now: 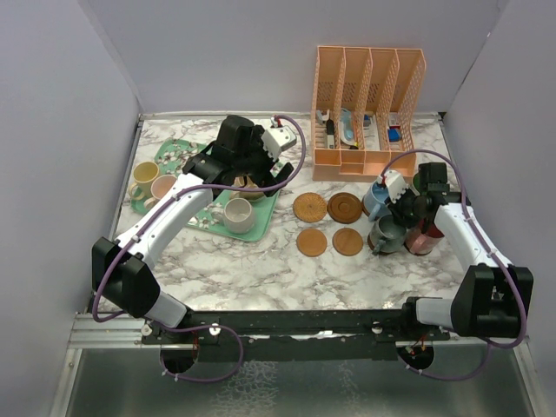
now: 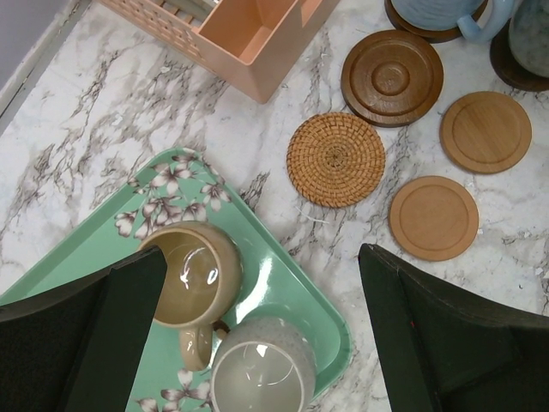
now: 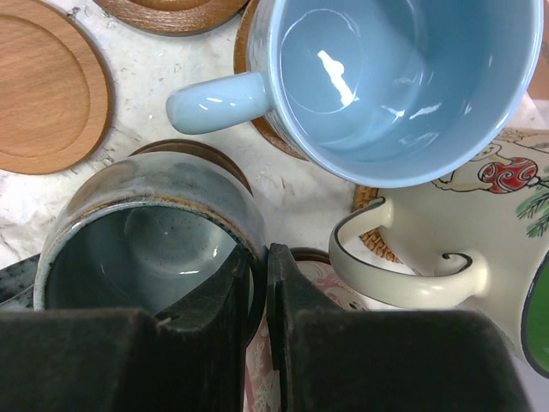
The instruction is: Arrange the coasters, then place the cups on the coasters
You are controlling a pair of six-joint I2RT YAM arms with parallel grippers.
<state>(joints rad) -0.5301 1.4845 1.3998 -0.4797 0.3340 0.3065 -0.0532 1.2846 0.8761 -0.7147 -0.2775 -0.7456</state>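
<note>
My right gripper (image 3: 262, 257) is shut on the rim of the grey-teal cup (image 3: 146, 249), one finger inside and one outside; a dark coaster (image 3: 202, 153) shows under the cup. Around it stand a light blue cup (image 3: 386, 77), a cream cup (image 3: 446, 249) and a pink patterned cup (image 3: 339, 296). My left gripper (image 2: 266, 335) hangs open above the tan cup (image 2: 184, 275) and a grey-cream cup (image 2: 262, 369) on the green tray (image 2: 292, 283). A woven coaster (image 2: 336, 160), a dark one (image 2: 392, 77) and two tan ones (image 2: 433, 217) lie bare.
An orange file organizer (image 1: 369, 109) stands at the back, just behind the coasters. A yellow cup (image 1: 145, 174) and a pink cup (image 1: 163, 187) sit at the tray's left end. Grey walls close in the table on three sides.
</note>
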